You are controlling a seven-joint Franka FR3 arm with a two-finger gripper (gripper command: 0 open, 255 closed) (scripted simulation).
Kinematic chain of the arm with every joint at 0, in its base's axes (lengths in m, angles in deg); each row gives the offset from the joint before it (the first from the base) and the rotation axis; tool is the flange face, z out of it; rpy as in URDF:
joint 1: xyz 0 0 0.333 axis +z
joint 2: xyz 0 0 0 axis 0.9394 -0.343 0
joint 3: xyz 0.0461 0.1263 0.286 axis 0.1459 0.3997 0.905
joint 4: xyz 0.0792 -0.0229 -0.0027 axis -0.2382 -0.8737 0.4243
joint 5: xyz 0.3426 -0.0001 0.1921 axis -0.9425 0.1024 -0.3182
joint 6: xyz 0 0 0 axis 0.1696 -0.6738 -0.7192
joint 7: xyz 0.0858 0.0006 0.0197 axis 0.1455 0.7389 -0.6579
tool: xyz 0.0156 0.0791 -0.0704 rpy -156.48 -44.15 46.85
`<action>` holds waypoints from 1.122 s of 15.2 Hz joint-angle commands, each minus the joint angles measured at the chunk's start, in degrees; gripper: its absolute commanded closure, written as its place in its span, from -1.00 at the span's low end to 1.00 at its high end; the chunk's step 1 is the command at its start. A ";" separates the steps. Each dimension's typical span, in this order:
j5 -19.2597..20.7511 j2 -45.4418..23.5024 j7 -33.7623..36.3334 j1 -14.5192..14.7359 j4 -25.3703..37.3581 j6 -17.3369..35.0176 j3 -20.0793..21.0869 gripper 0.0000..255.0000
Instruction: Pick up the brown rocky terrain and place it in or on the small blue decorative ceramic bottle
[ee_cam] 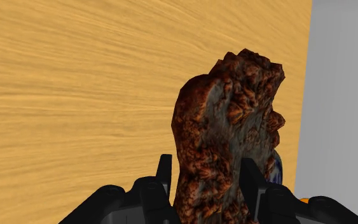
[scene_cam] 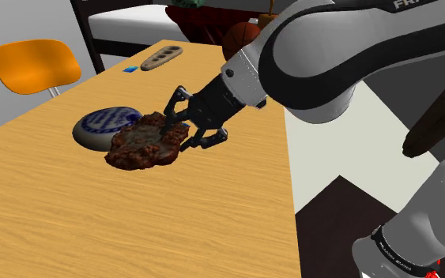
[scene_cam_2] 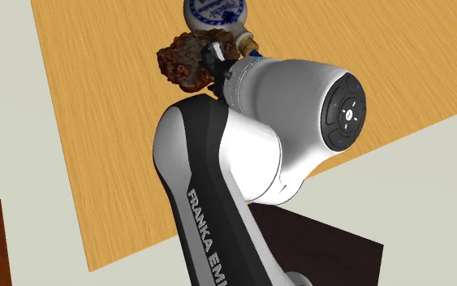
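Note:
A brown, rough rocky terrain piece (scene_cam: 143, 144) hangs just above the wooden table (scene_cam: 70, 205), clasped between the black fingers of my gripper (scene_cam: 182, 126). In the wrist view the rock (ee_cam: 228, 133) stands between both fingers (ee_cam: 163, 173). The blue-and-white ceramic bottle (scene_cam: 102, 126) lies on its side on the table, right beside the rock and partly behind it. The second exterior view has the rock (scene_cam_2: 187, 58) directly below the bottle (scene_cam_2: 215, 13), with the arm covering part of both. A sliver of the bottle (ee_cam: 276, 167) peeks out behind the rock.
An orange chair (scene_cam: 32, 65) stands past the table's far left edge. A brown tray with holes (scene_cam: 162, 56) and a small blue block (scene_cam: 130, 69) lie at the table's far end. A basketball (scene_cam: 243, 36) sits beyond it. The table's right edge runs close to my arm.

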 commanded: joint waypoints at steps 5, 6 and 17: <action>3.74 2.58 4.30 -1.68 2.39 -4.54 -0.11 1.00; 4.28 2.91 4.90 -1.94 2.84 -5.28 -0.16 1.00; 9.37 5.54 10.65 -4.40 8.72 -13.20 -0.87 1.00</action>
